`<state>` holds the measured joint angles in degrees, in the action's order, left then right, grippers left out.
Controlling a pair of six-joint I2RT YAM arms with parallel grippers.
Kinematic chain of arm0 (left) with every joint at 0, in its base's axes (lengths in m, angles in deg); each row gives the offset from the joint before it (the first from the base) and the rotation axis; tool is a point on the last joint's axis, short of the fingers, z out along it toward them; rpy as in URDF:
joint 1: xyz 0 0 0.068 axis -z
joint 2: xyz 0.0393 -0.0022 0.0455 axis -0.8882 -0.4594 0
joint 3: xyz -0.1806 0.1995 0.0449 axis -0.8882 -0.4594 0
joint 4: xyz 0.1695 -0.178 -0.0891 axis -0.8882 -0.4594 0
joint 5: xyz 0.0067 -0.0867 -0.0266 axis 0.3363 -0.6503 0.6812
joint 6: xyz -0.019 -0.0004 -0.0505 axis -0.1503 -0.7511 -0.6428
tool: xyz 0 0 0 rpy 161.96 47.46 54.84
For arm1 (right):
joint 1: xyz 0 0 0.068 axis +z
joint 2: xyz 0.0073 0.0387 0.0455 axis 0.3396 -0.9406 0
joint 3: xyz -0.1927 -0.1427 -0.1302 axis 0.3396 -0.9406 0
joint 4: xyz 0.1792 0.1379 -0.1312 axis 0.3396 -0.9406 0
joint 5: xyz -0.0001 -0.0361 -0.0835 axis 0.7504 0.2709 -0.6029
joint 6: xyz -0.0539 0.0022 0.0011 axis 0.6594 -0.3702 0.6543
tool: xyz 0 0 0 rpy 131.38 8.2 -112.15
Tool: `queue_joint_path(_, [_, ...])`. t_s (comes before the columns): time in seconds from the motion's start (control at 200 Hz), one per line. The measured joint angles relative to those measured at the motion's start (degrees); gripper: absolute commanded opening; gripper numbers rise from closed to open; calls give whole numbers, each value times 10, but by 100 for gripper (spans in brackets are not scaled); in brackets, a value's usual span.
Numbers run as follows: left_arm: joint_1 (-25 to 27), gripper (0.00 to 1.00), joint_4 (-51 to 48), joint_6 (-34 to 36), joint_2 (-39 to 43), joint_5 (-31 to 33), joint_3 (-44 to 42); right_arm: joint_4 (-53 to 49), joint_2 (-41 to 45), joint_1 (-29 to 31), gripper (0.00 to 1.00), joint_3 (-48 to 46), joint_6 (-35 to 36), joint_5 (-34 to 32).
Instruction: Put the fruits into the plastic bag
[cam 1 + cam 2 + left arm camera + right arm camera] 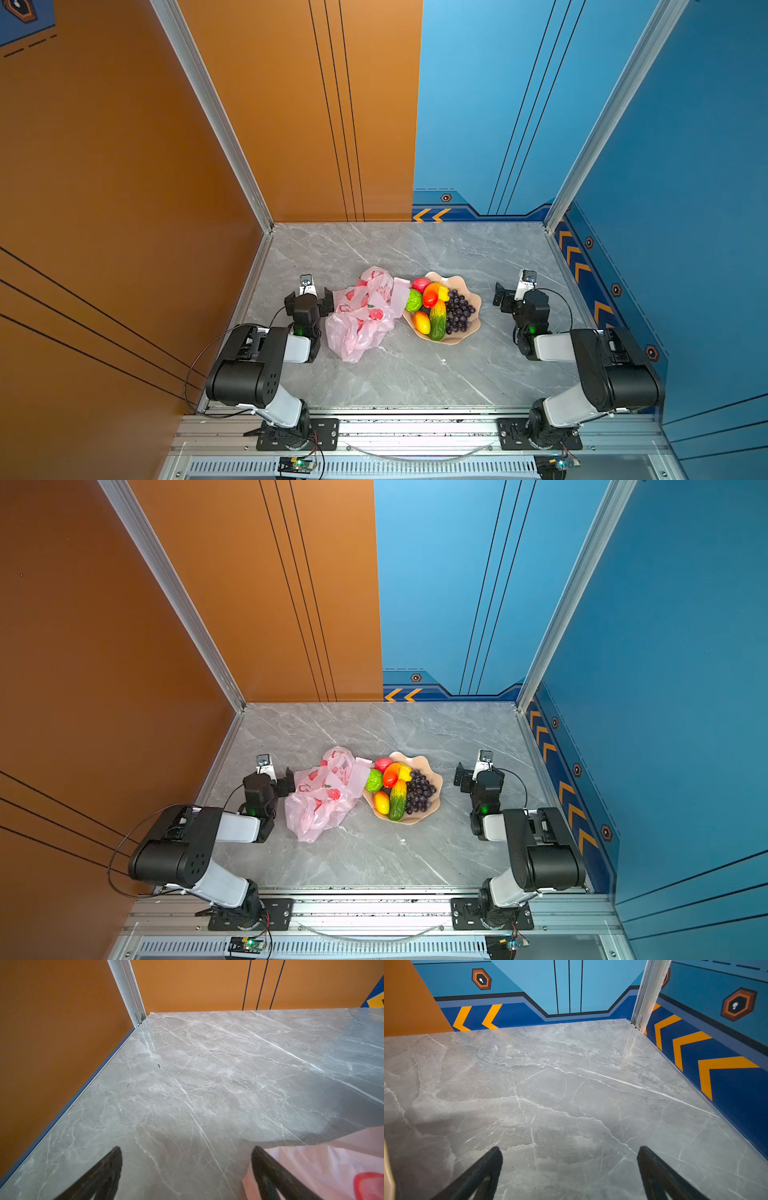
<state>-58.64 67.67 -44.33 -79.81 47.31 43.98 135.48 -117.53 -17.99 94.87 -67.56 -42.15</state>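
Out on the worktop (415, 374) in both top views, the plastic bag (359, 316) lies crumpled right against a peach bowl (471, 328) on its right, with the fruits (436, 309) all piled in that bowl. Left wrist view catches only a pink corner of the bag beside the left end effector (187, 1148), jaws wide apart, holding nothing. Right wrist view: right end effector (570, 1149), equally wide open, over plain worktop.

A peach scalloped bowl (451, 280) rests near the middle of the grey marbled bench (415, 374). Toward the front edge lies a tiny white speck (443, 360), possibly a crumb.
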Motion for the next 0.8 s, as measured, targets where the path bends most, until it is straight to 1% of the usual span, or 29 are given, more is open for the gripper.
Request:
queue_joint_path(0.581, [0, 98, 0, 4, 0, -15, 0, 0, 0, 0, 100, 0, 0, 0])
queue_joint_path(0.796, [-10, 98, 0, 4, 0, -24, 0, 0, 0, 0, 100, 0, 0, 0])
